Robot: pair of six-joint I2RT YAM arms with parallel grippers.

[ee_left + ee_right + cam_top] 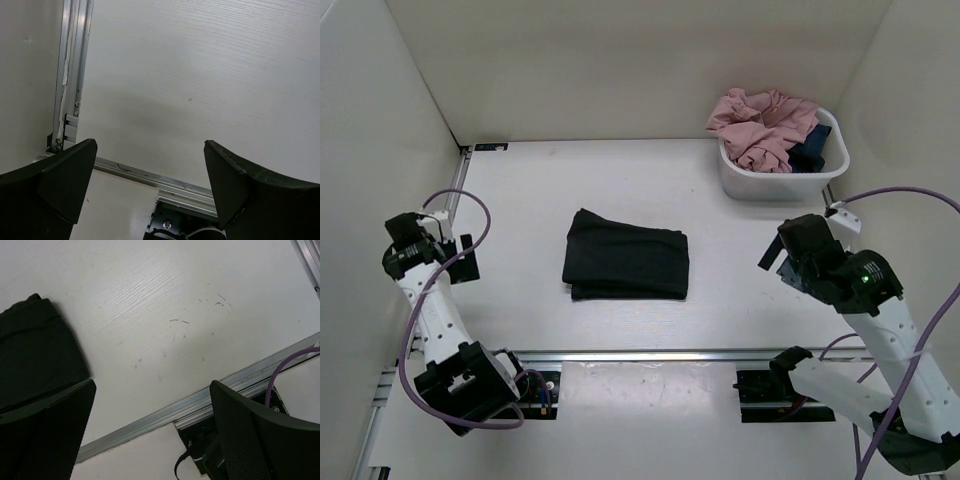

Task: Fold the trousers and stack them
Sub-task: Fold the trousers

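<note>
Trousers point(626, 262) lay folded in a neat black rectangle in the middle of the desk point(520, 190), between the two arms and touching neither. How many layers were in that fold could not be made out. Left jaws hung spread wide over bare desk beside the rail point(70, 75), gripping nothing. Right jaws were spread and empty too, and that wrist view cut the trousers off at its left edge. At far right, a bin point(728, 180) held pink cloth point(760, 125) and a half-buried dark blue piece point(810, 152).
</note>
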